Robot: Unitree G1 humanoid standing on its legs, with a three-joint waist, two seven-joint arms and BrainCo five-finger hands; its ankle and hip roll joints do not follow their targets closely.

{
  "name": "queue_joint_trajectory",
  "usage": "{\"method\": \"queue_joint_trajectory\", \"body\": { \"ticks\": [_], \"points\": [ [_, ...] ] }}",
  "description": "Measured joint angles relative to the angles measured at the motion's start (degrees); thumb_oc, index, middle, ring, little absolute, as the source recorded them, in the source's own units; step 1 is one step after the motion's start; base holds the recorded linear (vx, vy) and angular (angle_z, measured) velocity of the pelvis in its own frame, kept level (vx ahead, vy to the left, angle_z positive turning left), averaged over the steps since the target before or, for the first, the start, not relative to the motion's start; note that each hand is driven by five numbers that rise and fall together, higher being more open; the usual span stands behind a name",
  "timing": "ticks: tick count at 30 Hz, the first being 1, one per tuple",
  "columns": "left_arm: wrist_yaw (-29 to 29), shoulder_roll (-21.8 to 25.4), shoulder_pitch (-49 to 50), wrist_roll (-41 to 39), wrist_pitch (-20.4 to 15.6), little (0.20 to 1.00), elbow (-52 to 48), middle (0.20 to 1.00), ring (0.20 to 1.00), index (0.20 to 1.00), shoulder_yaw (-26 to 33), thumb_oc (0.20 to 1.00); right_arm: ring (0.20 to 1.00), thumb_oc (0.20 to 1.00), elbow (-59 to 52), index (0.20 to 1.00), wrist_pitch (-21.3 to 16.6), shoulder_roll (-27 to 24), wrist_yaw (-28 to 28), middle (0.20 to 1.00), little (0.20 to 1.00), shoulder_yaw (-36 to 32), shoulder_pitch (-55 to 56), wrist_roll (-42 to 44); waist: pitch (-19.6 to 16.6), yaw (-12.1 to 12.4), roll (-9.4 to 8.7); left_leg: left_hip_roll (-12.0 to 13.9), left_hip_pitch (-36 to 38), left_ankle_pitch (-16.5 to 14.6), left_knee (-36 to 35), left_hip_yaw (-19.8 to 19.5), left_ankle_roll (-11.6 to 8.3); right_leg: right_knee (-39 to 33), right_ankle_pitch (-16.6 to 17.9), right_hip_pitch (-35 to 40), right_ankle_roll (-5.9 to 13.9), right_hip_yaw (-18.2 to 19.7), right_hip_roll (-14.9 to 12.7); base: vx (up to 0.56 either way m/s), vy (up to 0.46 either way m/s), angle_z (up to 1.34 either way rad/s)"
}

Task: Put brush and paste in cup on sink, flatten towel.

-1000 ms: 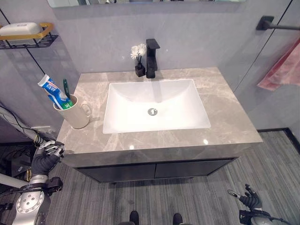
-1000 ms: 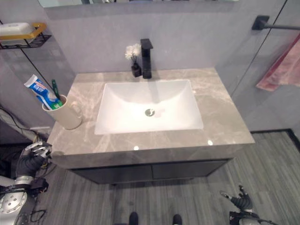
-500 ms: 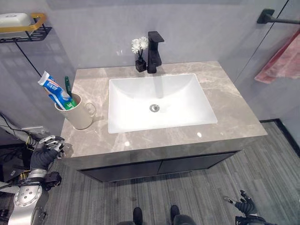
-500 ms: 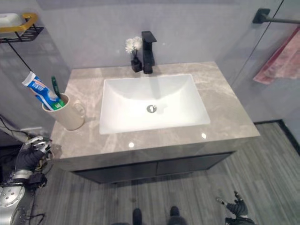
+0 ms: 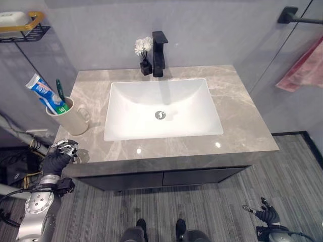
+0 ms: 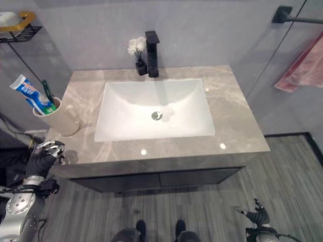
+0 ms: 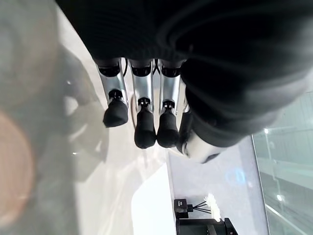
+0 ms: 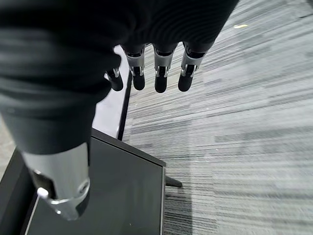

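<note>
The grey marble counter [image 5: 242, 116] fills the middle of the head views, with the white basin [image 5: 162, 108] sunk in its centre. The striped grey floor [image 5: 217, 201] runs along the bottom of the frame. At upper right a pink towel [image 5: 303, 70] hangs bunched below a black bar [image 5: 298, 19]. A wire shelf [image 5: 22, 30] sits at upper left. A black tap [image 5: 159, 47] stands behind the basin, with a small black vase of white flowers [image 5: 144, 53] just beside it. On the counter's left end stands the beige cup [image 5: 68, 115], holding the paste [image 5: 44, 92] and the green brush [image 5: 60, 92], both leaning toward the upper left.

The left hand [image 5: 59, 154] is at lower left, just beside the counter's front left corner. The right hand [image 5: 266, 216] is at lower right, low over the floor.

The left wrist view shows what the head views cannot: the left fingers [image 7: 143, 127] are curled nearly shut and side by side, hanging above the counter, holding nothing, with the vase and tap far off. The right wrist view shows the right fingers [image 8: 161, 78] straight and empty above the floor, beside a dark cabinet [image 8: 98, 196].

Against half a second ago, the whole picture has shifted left, so the camera moved; the left hand has come up closer to the counter edge.
</note>
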Motion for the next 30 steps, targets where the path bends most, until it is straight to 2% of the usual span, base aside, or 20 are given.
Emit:
{"method": "queue_joint_trajectory", "body": {
  "ticks": [1, 3, 4, 5, 7, 8, 9, 10, 11, 12, 15, 16, 18, 22, 26, 28, 29, 30],
  "points": [
    [-0.1, -0.2, 0.1, -0.6, 0.0, 0.2, 0.0, 0.2, 0.2, 0.2, -0.1, 0.2, 1.0, 1.0, 0.0, 1.0, 0.0, 0.0, -0.2, 1.0, 1.0, -0.7, 0.1, -0.1, -0.2, -0.3, 0.23, 1.8, 0.7, -1.7, -3.0, 2.4, 2.52, -1.5, 0.2, 0.6, -0.41, -0.6, 0.2, 0.11, 0.053, 0.28],
    [-0.1, -0.4, 0.1, -1.1, 0.0, 0.2, 0.0, 0.2, 0.2, 0.2, -0.2, 0.2, 1.0, 1.0, 0.0, 1.0, 0.0, 0.1, -0.2, 1.0, 1.0, -1.2, 0.1, -0.2, -0.3, -0.2, 0.36, 4.4, 3.1, -2.7, -9.9, 3.6, 3.88, -2.2, 0.3, 0.3, -0.8, -0.7, 0.9, 0.16, 0.174, 0.19],
    [0.1, -0.6, -1.2, -1.1, -0.1, 0.2, 1.1, 0.2, 0.2, 0.2, -1.2, 0.2, 1.0, 1.0, 0.7, 1.0, 0.0, 0.4, -0.7, 1.0, 1.0, -1.9, 0.3, -0.7, -0.3, -0.9, 0.9, 8.8, 3.5, -1.7, -14.4, -0.9, 1.77, -2.3, 0.6, 0.6, 0.27, 0.3, 1.5, 0.25, 0.356, 0.17],
    [0.3, -1.1, -1.3, -1.1, 0.0, 0.2, 1.5, 0.2, 0.2, 0.2, -2.2, 0.2, 1.0, 1.0, 1.9, 1.0, 0.1, 0.5, -1.5, 1.0, 1.0, -1.8, 0.2, -0.7, -0.3, -0.8, 1.02, 13.5, 4.9, -1.4, -19.6, -1.1, 1.23, -1.5, 0.3, 0.5, -0.34, 1.3, 2.2, 0.21, 0.333, 0.03],
    [0.5, -1.5, -0.8, -1.1, 0.0, 0.2, 1.5, 0.2, 0.2, 0.2, -2.3, 0.2, 1.0, 1.0, 1.9, 1.0, 0.0, 0.1, -1.7, 1.0, 1.0, -1.8, -0.1, -0.8, -0.8, -0.7, 2.11, 14.8, 6.7, -1.0, -22.8, -0.5, 0.56, -2.3, 1.1, 0.7, 1.82, 2.6, 2.5, 0.17, 0.318, -0.38],
    [0.6, -1.5, -0.5, -1.1, 0.0, 0.2, 1.5, 0.2, 0.2, 0.2, -2.2, 0.2, 1.0, 1.0, 2.0, 1.0, 0.1, -0.1, -1.8, 1.0, 1.0, -1.8, -0.6, -0.8, -1.2, -0.6, 3.01, 14.2, 7.7, -0.9, -24.1, -0.7, 0.57, -2.9, 1.7, 1.2, 2.73, 3.4, 2.7, 0.08, 0.19, -0.82],
    [0.6, -1.7, 0.2, -1.1, 0.0, 0.2, 1.5, 0.2, 0.2, 0.2, -1.9, 0.2, 1.0, 1.0, 2.1, 1.0, 0.1, -0.5, -2.6, 1.0, 1.0, -2.1, -1.5, -1.2, -1.2, -0.3, 4.77, 11.1, 11.7, -0.7, -25.7, -0.7, 0.89, -5.5, 3.4, 3.2, 3.73, 5.4, 2.6, 0.09, 0.261, -0.83],
    [0.6, -2.3, 0.7, -1.1, 0.0, 0.2, 1.1, 0.2, 0.2, 0.2, -1.9, 0.2, 1.0, 1.0, 1.8, 1.0, 0.1, -1.4, -2.6, 1.0, 1.0, -2.0, -1.3, -1.7, -1.7, -0.6, 6.33, 10.3, 12.8, -0.3, -25.6, -0.7, 1.68, -6.6, 3.7, 3.9, 4.31, 5.6, 3.4, 0.07, 0.254, -0.74],
    [0.5, -2.4, 0.8, -1.1, -0.2, 0.2, 1.0, 0.2, 0.2, 0.2, -1.7, 0.2, 1.0, 1.0, 2.1, 1.0, 0.2, -0.9, -2.7, 1.0, 1.0, -2.0, -1.1, -1.9, -2.3, -1.0, 7.44, 9.7, 13.5, 0.2, -25.5, -0.7, 0.03, -7.6, 3.9, 4.7, 4.8, 5.9, 3.4, 0.07, 0.255, -0.33],
    [0.7, -2.8, 0.6, -1.2, -0.1, 0.2, 1.4, 0.2, 0.2, 0.2, -1.4, 0.2, 1.0, 1.0, 1.3, 1.0, 0.6, 0.6, -2.8, 1.0, 1.0, -2.0, -0.8, -1.8, -2.5, -0.9, 6.58, 7.9, 14.3, 0.2, -25.7, 0.5, 2.2, -7.5, 4.6, 4.6, 5.0, 6.1, 1.5, 0.05, 0.215, -0.29],
    [0.6, -2.3, 1.9, -1.1, 0.0, 0.2, 1.2, 0.2, 0.2, 0.2, -1.3, 0.2, 1.0, 1.0, 0.0, 1.0, 0.8, 3.9, -2.6, 1.0, 1.0, -0.6, 0.3, -2.0, -3.7, -1.5, 4.35, 3.6, 14.5, -1.2, -25.6, 3.2, 4.02, -8.4, 4.9, 4.4, 6.8, 6.2, -2.9, 0.04, 0.183, -0.32],
    [0.6, -2.4, 1.8, -1.1, 0.0, 0.2, 1.2, 0.2, 0.2, 0.2, -1.3, 0.2, 1.0, 1.0, 0.0, 1.0, 1.2, 4.4, -2.6, 1.0, 1.0, 0.8, 0.5, -2.2, -3.8, -1.6, 4.18, 2.6, 14.6, -1.7, -25.6, 3.7, 5.02, -8.4, 5.0, 4.2, 7.04, 6.3, -3.9, 0.03, 0.105, -0.17],
    [0.7, -2.7, 2.4, -1.1, 0.0, 0.2, 1.0, 0.2, 0.2, 0.2, -1.2, 0.2, 1.0, 1.0, 0.0, 1.0, 1.9, 5.1, -2.5, 1.0, 1.0, 2.3, 0.7, -4.5, -4.0, -1.5, 3.92, 1.1, 15.2, -2.0, -25.5, 4.5, 5.67, -8.8, 5.2, 4.5, 7.8, 6.1, -5.4, 0.03, 0.151, -0.17],
    [0.6, -2.4, 5.3, -1.0, 0.0, 0.2, -0.5, 0.2, 0.2, 0.2, 0.9, 0.2, 1.0, 1.0, -0.4, 1.0, 2.1, 5.1, -2.5, 1.0, 1.0, 2.6, 0.5, -6.4, -4.9, -0.5, 3.2, 0.4, 15.5, -2.5, -25.5, 6.4, 6.35, -9.7, 5.8, 4.3, 9.07, 6.3, -6.2, 0.01, 0.078, -0.21],
    [0.6, -2.3, 7.5, -1.0, 0.0, 0.2, -2.8, 0.2, 0.2, 0.2, 2.6, 0.2, 1.0, 1.0, 0.2, 1.0, 2.1, 4.9, -2.5, 1.0, 1.0, 3.3, -0.6, -6.7, -5.4, 0.4, 2.42, 1.3, 15.6, -2.5, -25.5, 7.1, 6.05, -9.7, 6.0, 3.8, 9.44, 6.2, -5.3, 0.0, 0.0, -0.07],
    [0.5, -2.2, 8.6, -1.1, 0.0, 0.2, -3.7, 0.2, 0.2, 0.2, 3.5, 0.2, 1.0, 1.0, 1.0, 1.0, 2.2, 4.6, -2.4, 1.0, 1.0, 4.8, -1.8, -6.9, -5.4, 1.7, 2.38, 2.1, 15.8, -2.5, -25.5, 8.5, 5.75, -9.7, 7.1, 2.9, 9.44, 4.6, -4.7, -0.04, -0.025, -0.39],
    [0.4, -2.1, 9.7, -1.2, 0.0, 0.2, -4.5, 0.2, 0.2, 0.2, 4.8, 0.2, 1.0, 1.0, 1.3, 1.0, 2.2, 4.5, -2.2, 1.0, 1.0, 5.5, -2.4, -7.1, -5.5, 2.9, 2.2, 2.8, 15.9, -2.6, -25.5, 9.9, 5.54, -9.6, 7.9, 2.3, 8.74, 2.6, -4.6, -0.04, -0.014, -0.46],
    [0.1, -2.1, 10.1, -1.9, 0.0, 0.2, -4.8, 0.2, 0.2, 0.2, 5.1, 0.2, 1.0, 1.0, 0.8, 1.0, 2.2, 4.3, -2.2, 1.0, 1.0, 5.6, -2.6, -7.6, -5.5, 3.1, 2.3, 3.3, 15.6, -2.5, -25.5, 10.0, 5.32, -9.5, 8.5, 1.9, 8.62, 0.8, -4.0, -0.01, 0.0, -0.34]
  ]
}}
